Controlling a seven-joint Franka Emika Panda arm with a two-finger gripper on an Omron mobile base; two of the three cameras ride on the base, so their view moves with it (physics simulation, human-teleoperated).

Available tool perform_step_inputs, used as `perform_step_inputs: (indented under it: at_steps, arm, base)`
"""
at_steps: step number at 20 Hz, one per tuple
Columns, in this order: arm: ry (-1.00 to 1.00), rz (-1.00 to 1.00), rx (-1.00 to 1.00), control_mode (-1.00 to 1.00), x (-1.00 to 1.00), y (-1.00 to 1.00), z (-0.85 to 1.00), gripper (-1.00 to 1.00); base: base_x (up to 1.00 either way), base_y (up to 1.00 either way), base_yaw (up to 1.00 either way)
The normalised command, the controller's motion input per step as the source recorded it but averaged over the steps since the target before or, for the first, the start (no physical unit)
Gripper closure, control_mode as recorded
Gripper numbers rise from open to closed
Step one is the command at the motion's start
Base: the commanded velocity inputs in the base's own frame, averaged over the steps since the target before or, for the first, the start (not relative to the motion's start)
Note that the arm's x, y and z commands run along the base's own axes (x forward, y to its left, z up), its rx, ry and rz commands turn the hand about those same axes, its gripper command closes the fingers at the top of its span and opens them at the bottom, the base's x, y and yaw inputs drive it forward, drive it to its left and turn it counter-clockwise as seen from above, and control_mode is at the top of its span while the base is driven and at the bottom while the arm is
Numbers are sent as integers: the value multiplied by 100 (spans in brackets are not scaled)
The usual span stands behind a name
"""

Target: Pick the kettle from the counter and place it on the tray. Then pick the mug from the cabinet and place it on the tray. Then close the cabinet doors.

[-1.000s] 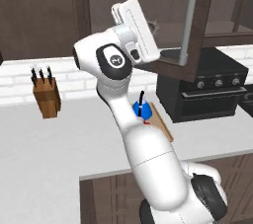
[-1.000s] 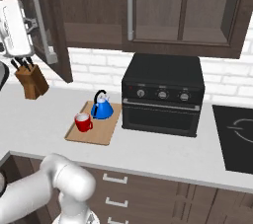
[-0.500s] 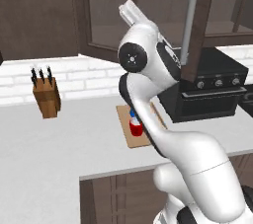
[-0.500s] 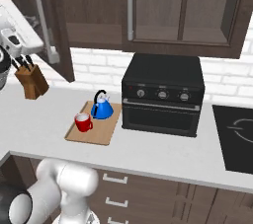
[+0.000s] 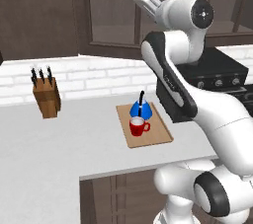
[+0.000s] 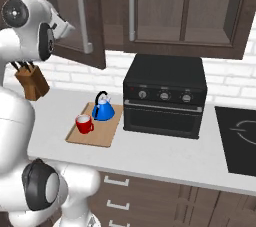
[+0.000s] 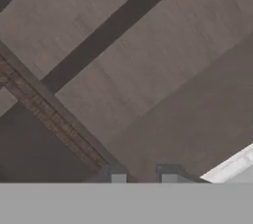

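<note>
The kettle (image 6: 103,110) and the mug (image 6: 83,124) are seen on the tray (image 6: 95,135). The gripper (image 7: 140,174), parted narrowly and empty, has been swung up to the cabinet doors (image 6: 75,18); one is left ajar.

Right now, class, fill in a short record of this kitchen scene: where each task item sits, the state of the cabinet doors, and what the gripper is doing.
kettle: on the tray, at its far end
mug: on the tray, nearer the counter's front edge than the kettle
tray: flat on the counter, left of the black oven
cabinet doors: left door ajar
gripper: raised near the cabinet, jaws slightly apart, holding nothing
knife block: on the counter by the wall
</note>
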Motion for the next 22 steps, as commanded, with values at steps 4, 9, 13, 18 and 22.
perform_step_inputs:
  at_steps: [4,9,13,18,22]
  arm:
    - [2,28,0,-100,80,0,-36,100]
    - [-6,17,0,-100,62,1,-75,100]
    - [-9,7,-1,-100,75,4,-81,100]
    - [0,1,0,-100,98,10,-41,100]
    - [0,-2,0,-100,100,30,-33,100]
  base:
    - [0,0,0]
    - [0,0,0]
    - [0,0,0]
    - [0,0,0]
    - [0,0,0]
